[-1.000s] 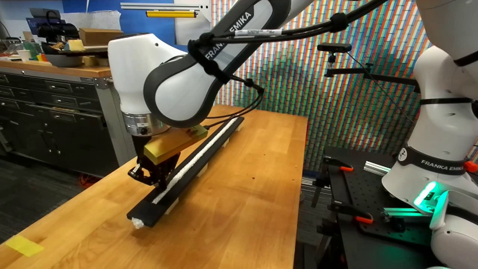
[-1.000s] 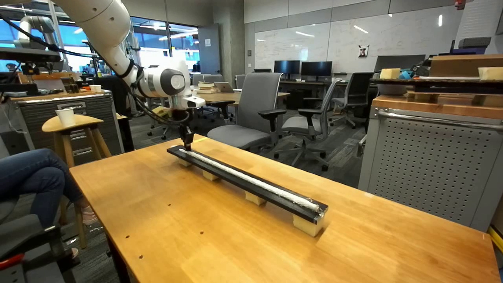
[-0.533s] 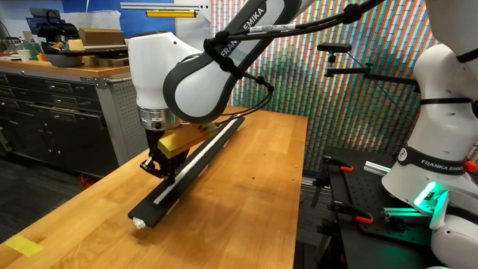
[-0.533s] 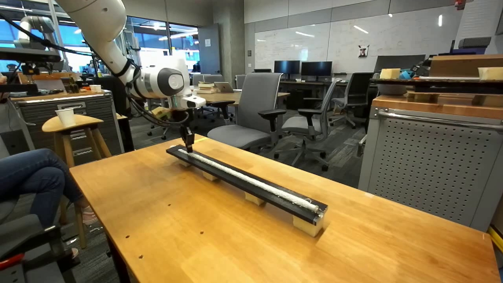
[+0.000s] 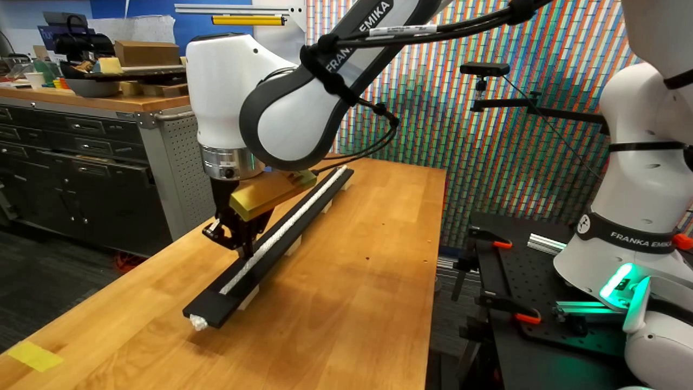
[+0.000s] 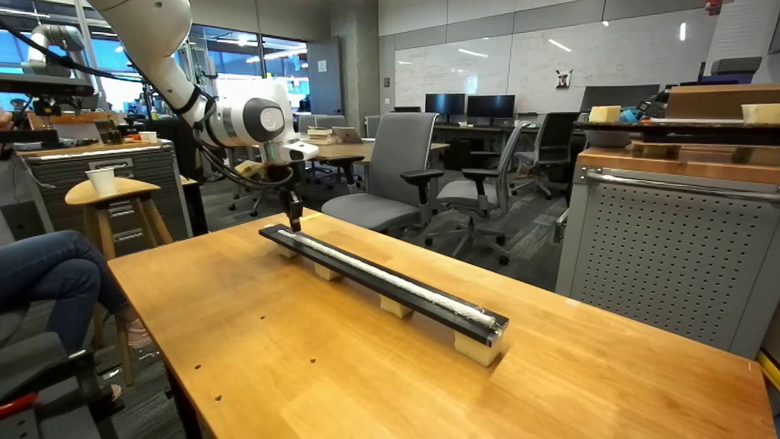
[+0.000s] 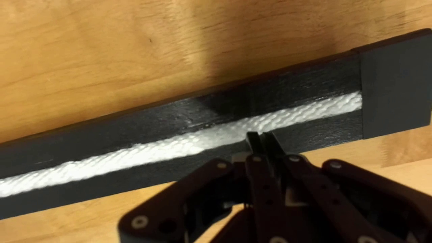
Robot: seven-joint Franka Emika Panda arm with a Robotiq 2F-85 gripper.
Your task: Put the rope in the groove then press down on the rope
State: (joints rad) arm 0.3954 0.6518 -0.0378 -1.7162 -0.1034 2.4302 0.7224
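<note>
Rope [image 7: 135, 156] lies along groove [image 7: 307, 100], running beneath the claw [image 7: 260, 134] and out both sides; tips pressed together, holding nothing. Placing looks done; pressing probably unfinished, contact unclear.

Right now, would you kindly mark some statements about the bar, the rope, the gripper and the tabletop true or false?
1. The white rope runs lengthwise along the black bar. True.
2. The gripper is near one end of the bar. True.
3. The gripper stands wide open. False: its jaws are closed.
4. Yellow tape lies on the wooden tabletop. True.
5. The bar lies flat on the tabletop. False: pale blocks raise it.
</note>
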